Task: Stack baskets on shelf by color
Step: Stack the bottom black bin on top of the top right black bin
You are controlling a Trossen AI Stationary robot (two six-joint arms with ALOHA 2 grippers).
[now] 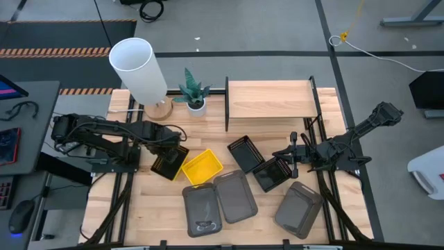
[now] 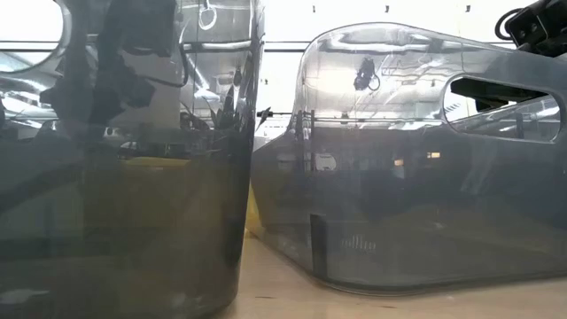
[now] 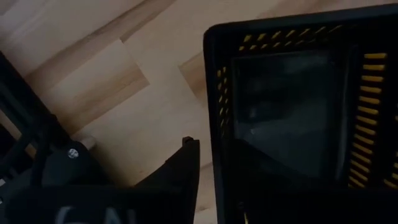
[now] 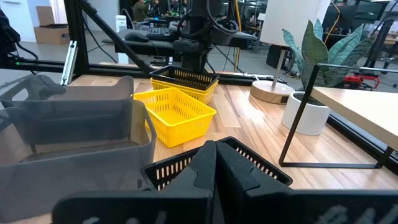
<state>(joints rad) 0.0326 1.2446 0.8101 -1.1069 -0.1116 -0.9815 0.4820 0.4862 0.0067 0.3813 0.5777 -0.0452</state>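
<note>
1. fingers of the left gripper [image 1: 168,147] sit at a black mesh basket [image 1: 168,163] on the left side of the tabletop [image 1: 229,139]; in the left wrist view one dark finger [image 3: 186,165] stands just outside that basket's wall [image 3: 217,124], and yellow shows through its slots, so it appears to sit on a yellow one. whether the fingers actually clamp the wall, i cannot tell.
2. the right gripper [image 1: 290,157] lies at a black mesh basket [image 1: 272,173] on the right side of the table; in its wrist view the two fingers [image 4: 214,168] are pressed together in front of the next black basket.
3. an open yellow basket [image 1: 201,167] lies just beside the left black one, near the middle of the table.
4. another black mesh basket [image 1: 246,153] lies between the yellow basket and the right gripper's one, close in front of the shelf.
5. three dark grey baskets rest along the near edge: one [image 1: 202,209] on the left, one [image 1: 236,197] touching it, and one [image 1: 300,208] farther right, apart from them.
6. the shelf [image 1: 269,101] stands at the far side of the table, its light-wood plank bare.
7. a white lamp [image 1: 142,73] and a small potted plant [image 1: 194,92] stand left of the shelf.
8. the low view is filled by two grey baskets [image 2: 124,213] [image 2: 416,177] side by side.
</note>
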